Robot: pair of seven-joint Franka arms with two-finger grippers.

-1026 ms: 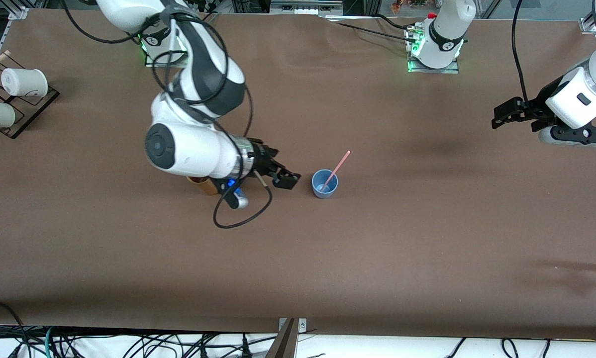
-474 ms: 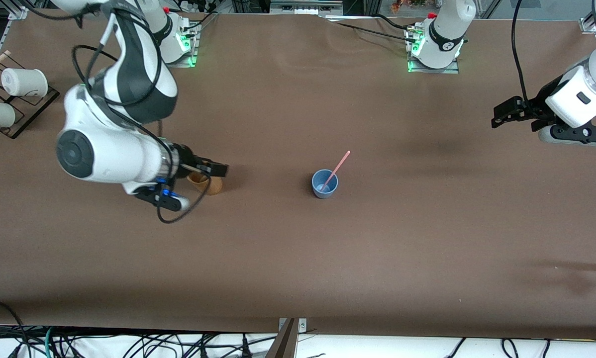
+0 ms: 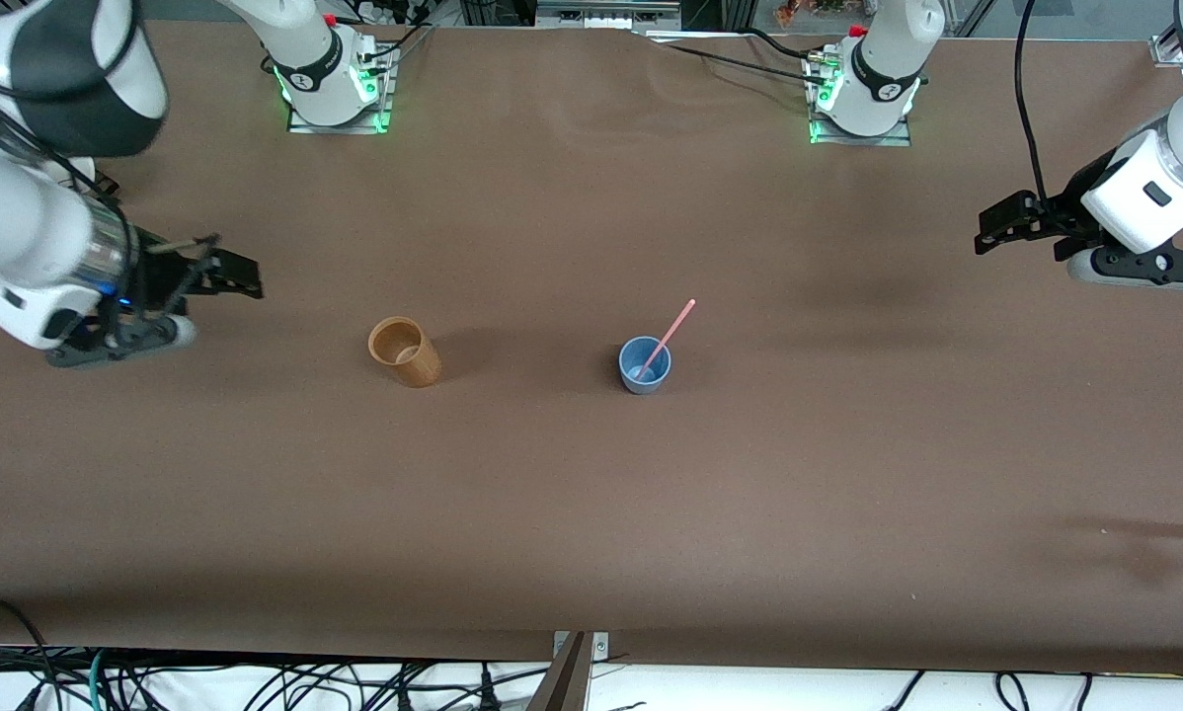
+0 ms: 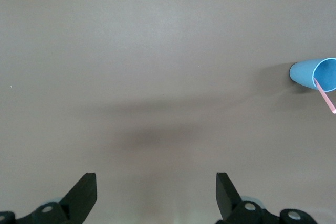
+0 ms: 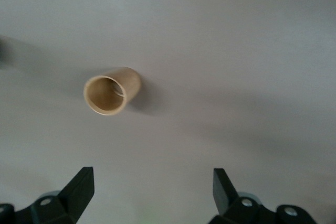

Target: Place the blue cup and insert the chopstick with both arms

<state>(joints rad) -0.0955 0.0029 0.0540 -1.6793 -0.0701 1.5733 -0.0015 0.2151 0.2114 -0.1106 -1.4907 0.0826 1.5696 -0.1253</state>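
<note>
A pink chopstick (image 3: pixel 667 339) is leaning inside the upright blue cup (image 3: pixel 644 366) on the brown surface (image 3: pixel 749 474), a tan cup (image 3: pixel 405 352) standing apart. Both the left claw (image 3: pixel 991 233) and right claw (image 3: pixel 231 279) are hovering wide and empty at their own ends of it.

- The blue cup (image 3: pixel 644 364) (image 4: pixel 316 74), small and light blue, stands upright mid-tabletop (image 3: pixel 591 494).
- The chopstick (image 3: pixel 668 337) (image 4: pixel 326 92), thin and pink, leans inside it, its top end tilted toward the arms' bases.
</note>
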